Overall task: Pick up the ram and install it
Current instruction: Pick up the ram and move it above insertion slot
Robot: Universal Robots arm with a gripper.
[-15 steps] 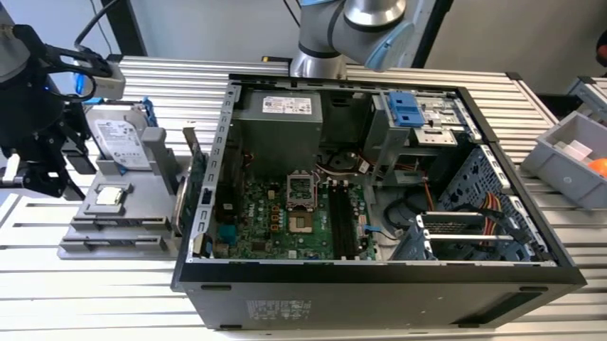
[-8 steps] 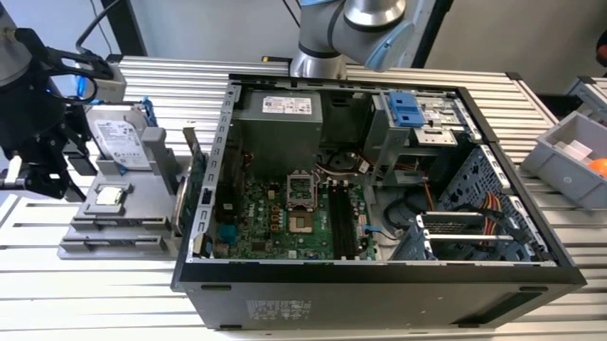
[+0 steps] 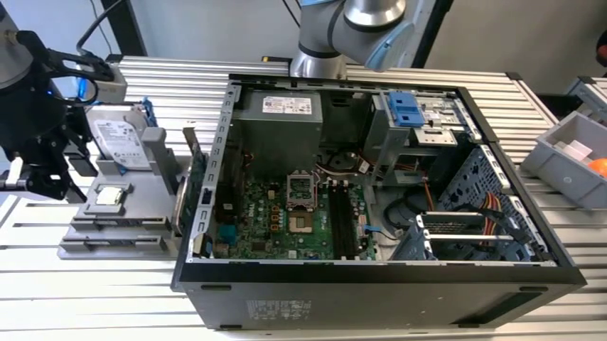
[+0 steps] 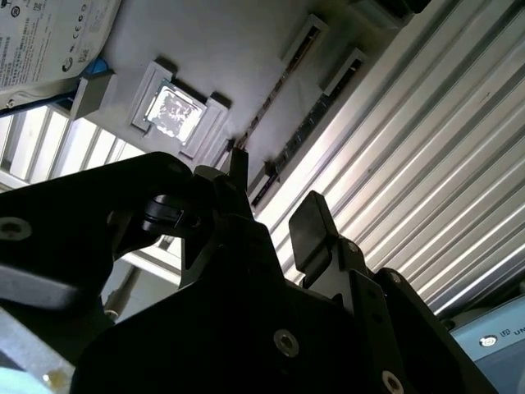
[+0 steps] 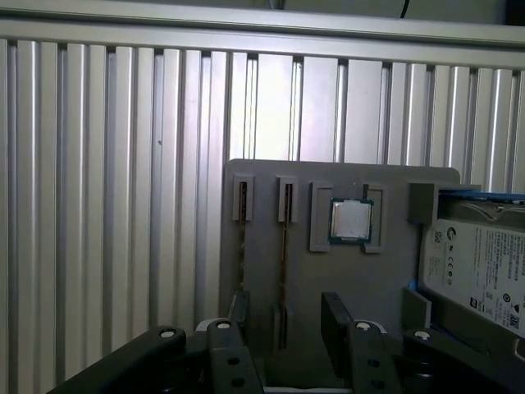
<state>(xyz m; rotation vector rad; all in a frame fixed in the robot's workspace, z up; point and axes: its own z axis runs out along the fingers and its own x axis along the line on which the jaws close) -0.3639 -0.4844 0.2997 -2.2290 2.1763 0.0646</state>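
In both wrist views two thin dark ram sticks stand on edge in the slots of a grey holder block. One ram runs into the gap between my fingers. The other stick sits one slot over. My gripper hangs open just above that end of the block, with nothing between its fingers. In the exterior view the black gripper is at the left edge, beside the holder block. The open computer case shows its dark memory slots on the green board.
On the holder block lie a square processor chip and a silver hard drive with blue rails. A green card stands by the case's wall. Grey bins sit at the exterior view's right, on the ribbed metal table.
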